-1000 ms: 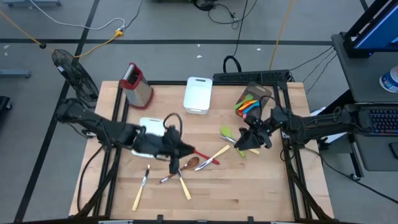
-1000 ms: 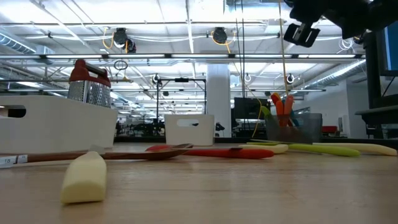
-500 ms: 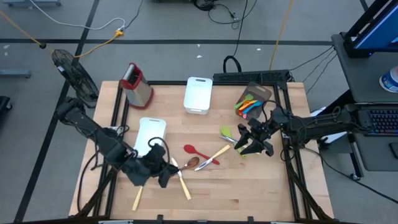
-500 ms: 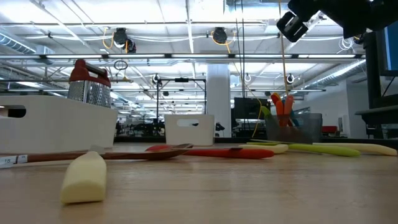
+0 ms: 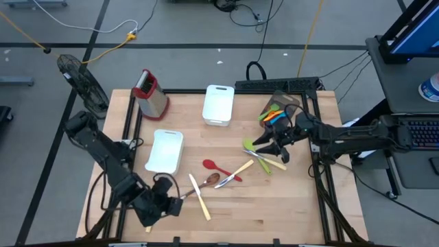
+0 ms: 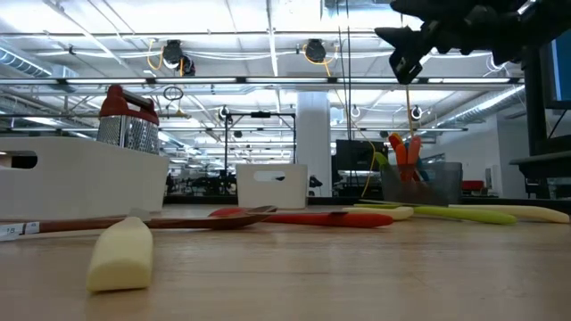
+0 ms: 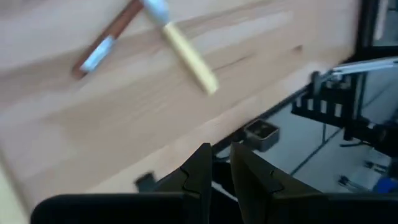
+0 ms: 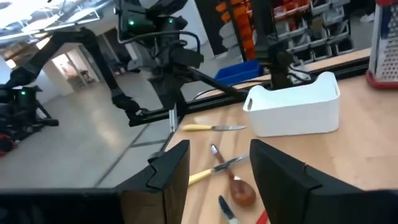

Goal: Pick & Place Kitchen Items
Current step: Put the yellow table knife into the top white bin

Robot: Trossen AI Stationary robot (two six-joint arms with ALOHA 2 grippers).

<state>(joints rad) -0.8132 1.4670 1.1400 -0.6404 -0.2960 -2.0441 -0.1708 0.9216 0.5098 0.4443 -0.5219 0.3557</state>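
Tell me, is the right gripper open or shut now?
Open. The right gripper shows a clear empty gap between its two fingers.

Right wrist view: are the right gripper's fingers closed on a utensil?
No, the right gripper's fingers stand apart with only the tabletop and utensils lying on it showing between them.

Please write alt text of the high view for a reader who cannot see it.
Seen from above, two dark robot arms work over a wooden table: the left gripper near the front edge, the right gripper open above green utensils. A red spoon, cream knives, two white bins and a red-topped metal grater lie around.
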